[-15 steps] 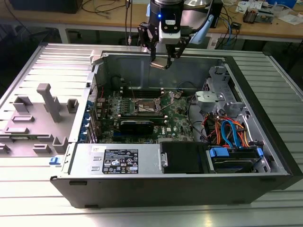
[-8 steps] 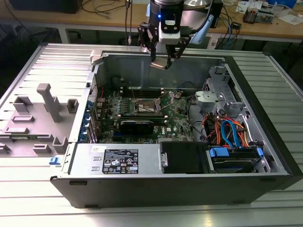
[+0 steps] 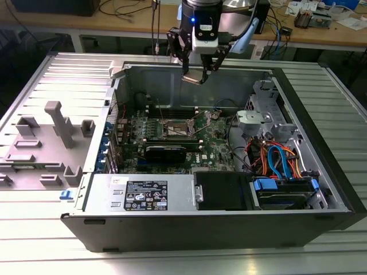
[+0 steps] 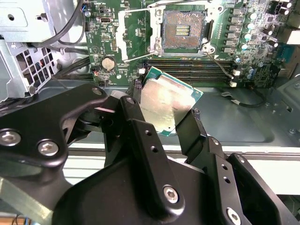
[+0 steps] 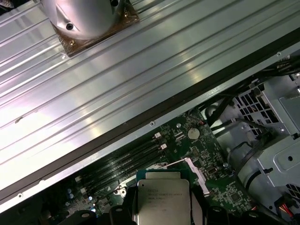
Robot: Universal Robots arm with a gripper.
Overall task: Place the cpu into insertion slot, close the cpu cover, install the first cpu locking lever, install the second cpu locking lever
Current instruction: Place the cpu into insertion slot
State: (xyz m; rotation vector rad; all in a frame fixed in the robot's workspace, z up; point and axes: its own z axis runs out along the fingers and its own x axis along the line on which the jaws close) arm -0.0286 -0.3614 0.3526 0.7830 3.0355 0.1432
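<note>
My gripper [image 3: 199, 73] hangs above the far wall of the open computer case, shut on the cpu [image 3: 194, 78]. In both wrist views the black fingers [image 4: 140, 131] clamp two opposite edges of the silver-topped chip [image 4: 168, 105] [image 5: 161, 199], which is tilted. The insertion slot [image 4: 183, 29] [image 3: 175, 129] lies uncovered on the green motherboard, well below the chip, with its contact field showing. The cpu cover [image 4: 133, 35] is swung open beside the slot. Two thin wire levers [image 4: 140, 56] stand raised along the cover's sides.
Long black memory slots [image 4: 187, 70] run beside the socket, and a coin battery [image 4: 108, 62] sits near the cover. A silver power supply [image 3: 149, 192], drive cage [image 3: 281, 189] and orange-blue cables [image 3: 275, 157] fill the case's near side. Grey fixtures [image 3: 57, 123] stand on the exterior view's left.
</note>
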